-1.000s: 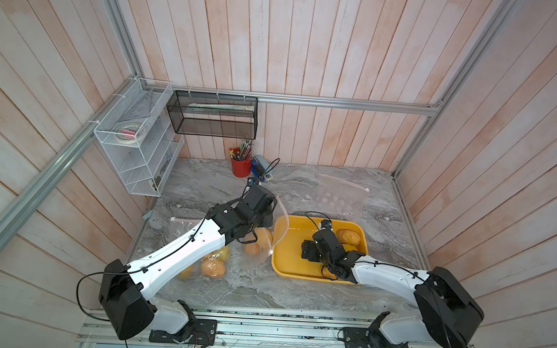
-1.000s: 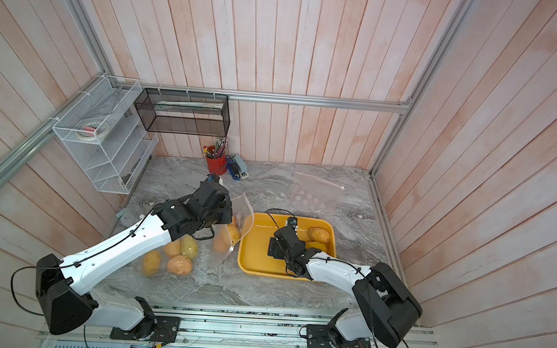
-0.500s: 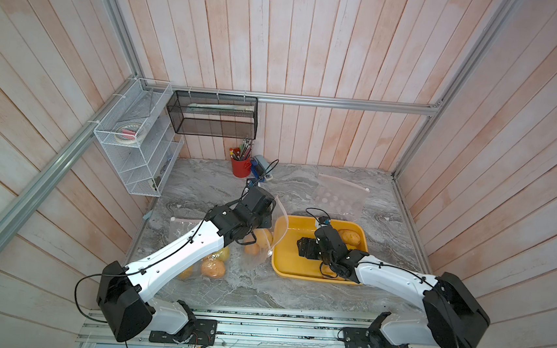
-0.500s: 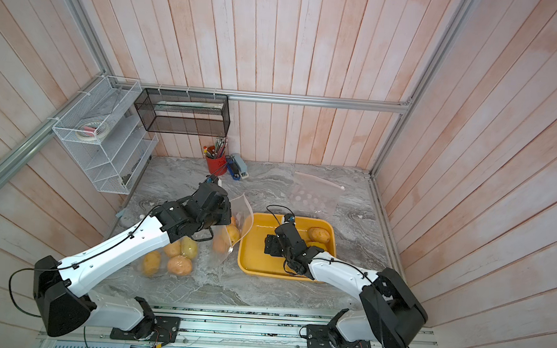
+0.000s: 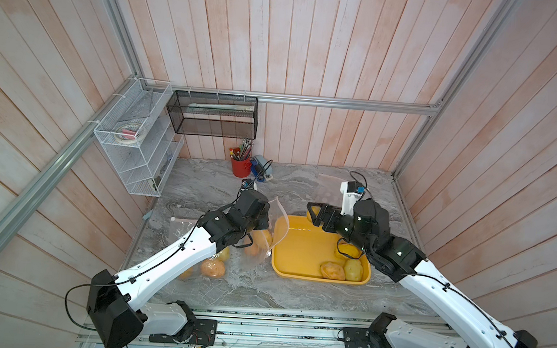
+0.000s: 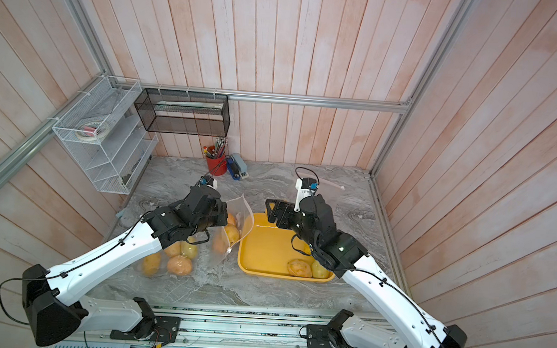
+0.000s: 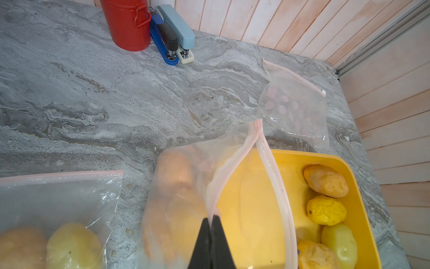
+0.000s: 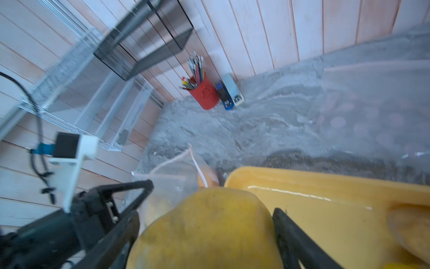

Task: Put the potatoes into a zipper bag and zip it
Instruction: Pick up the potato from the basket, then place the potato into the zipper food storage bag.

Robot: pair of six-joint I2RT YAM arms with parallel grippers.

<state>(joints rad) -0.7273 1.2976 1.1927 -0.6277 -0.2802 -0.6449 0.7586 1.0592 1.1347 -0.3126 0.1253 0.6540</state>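
right claw (image 5: 312, 213): was low inside yellow tray (image 5: 298, 251), now raised clear of tray floor. Clamped on potato (image 8: 204, 230), carried up with it. Shifted toward counter's far edge, now over tray's far-left corner, just beside open zipper bag (image 7: 183, 186) mouth. Right wrist and forearm swung up too. Tray middle uncovered.

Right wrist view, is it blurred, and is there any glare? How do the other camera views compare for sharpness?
Right wrist view: motion-blurred throughout, the wire shelf and table smeared, the close potato soft, a glare streak on the yellow tray. Left wrist view: staplers and table crisp, the near zipper bag hazy. Both top views: sharp and evenly lit.
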